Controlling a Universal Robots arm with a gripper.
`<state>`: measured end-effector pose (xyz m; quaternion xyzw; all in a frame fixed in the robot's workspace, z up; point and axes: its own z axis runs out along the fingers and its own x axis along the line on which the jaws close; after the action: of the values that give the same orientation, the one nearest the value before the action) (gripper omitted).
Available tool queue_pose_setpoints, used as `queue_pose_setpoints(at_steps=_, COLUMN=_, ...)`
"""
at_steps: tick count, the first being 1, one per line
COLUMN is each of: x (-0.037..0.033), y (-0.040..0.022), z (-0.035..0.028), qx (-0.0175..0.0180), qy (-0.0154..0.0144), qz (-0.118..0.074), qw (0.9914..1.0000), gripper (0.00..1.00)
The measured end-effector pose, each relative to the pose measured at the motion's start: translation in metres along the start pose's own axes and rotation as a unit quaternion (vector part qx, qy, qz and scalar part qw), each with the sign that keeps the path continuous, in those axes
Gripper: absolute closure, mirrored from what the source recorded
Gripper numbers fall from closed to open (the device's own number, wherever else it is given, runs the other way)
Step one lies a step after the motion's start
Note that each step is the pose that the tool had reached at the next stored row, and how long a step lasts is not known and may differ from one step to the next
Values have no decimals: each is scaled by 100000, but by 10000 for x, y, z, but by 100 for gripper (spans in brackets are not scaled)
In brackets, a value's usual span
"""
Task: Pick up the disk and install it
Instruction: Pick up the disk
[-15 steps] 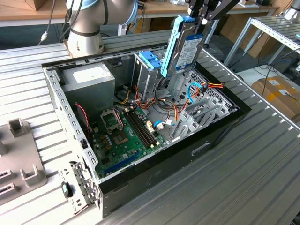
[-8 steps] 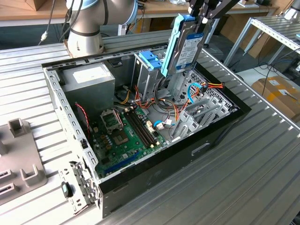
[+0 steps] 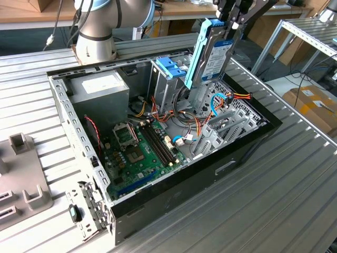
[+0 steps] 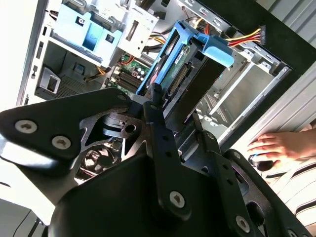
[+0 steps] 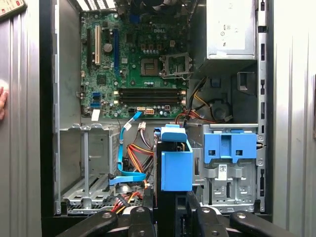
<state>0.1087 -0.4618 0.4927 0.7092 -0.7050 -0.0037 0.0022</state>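
The disk (image 3: 213,52) stands on edge above the open computer case (image 3: 247,145), its white label with a blue band facing the exterior view's right and a light-blue rail along its edge. My gripper (image 3: 231,18) is shut on its top end. In the second wrist view the black fingers (image 4: 158,113) clamp the disk (image 4: 177,64) from both sides. The first wrist view looks down along the disk's blue rail (image 5: 175,165), which hangs between the blue-topped drive cage (image 5: 229,148) and an open metal bay (image 5: 89,163). The gripper (image 5: 175,210) holds it from above.
Inside the case lie a green motherboard (image 3: 139,153), a grey power-supply box (image 3: 100,87), and loose orange and blue cables (image 3: 218,100) under the disk. A person's hand (image 4: 276,145) rests on the ribbed table beside the case. Grey fixtures (image 3: 23,179) sit at the exterior view's left.
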Motion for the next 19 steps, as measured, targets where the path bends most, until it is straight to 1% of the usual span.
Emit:
queue_pose_setpoints(at_steps=1, x=23, y=-4, z=-1, qx=-3, qy=7, qz=2, qw=100000, gripper=65)
queue_pose_setpoints(at_steps=2, x=65, y=-10, z=0, qx=-4, qy=1, qz=10, qw=100000, gripper=65)
queue_pose_setpoints(at_steps=4, x=126, y=-15, z=0, qx=-5, qy=-6, qz=20, qw=100000, gripper=65)
queue_pose_setpoints(at_steps=5, x=143, y=-16, z=-1, qx=-5, qy=3, qz=26, qw=100000, gripper=65)
queue_pose_setpoints(at_steps=9, x=204, y=-19, z=-1, qx=-5, qy=5, qz=47, qw=100000, gripper=65)
queue_pose_setpoints(at_steps=19, x=320, y=-28, z=-1, qx=-3, qy=5, qz=100, qw=100000, gripper=65)
